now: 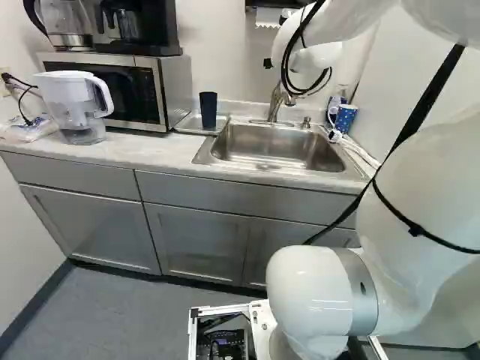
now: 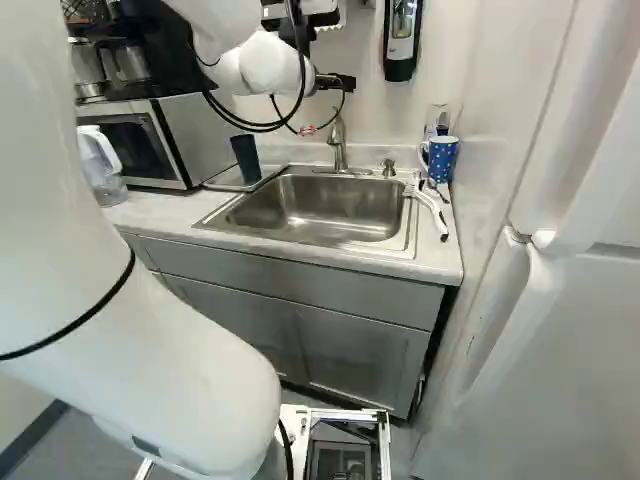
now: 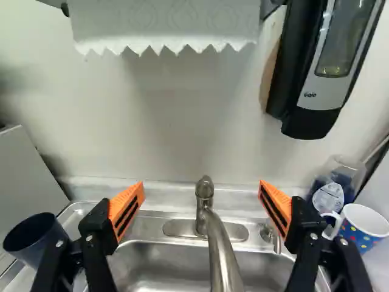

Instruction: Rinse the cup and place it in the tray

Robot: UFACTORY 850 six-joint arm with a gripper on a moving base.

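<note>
Wrist view: dark cup point(image 3: 37, 242) beside claw point(image 2: 335, 82)

Arm point(image 1: 420, 202) raised, reaching forward; claw point(image 2: 338, 81) aimed ahead, orange pads point(image 3: 127, 210) wide apart.

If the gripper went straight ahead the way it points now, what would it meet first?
Probably the faucet, seen between the tips of the open gripper, with the wall behind. Depth is unclear, so it might pass over and reach the wall first.
</note>
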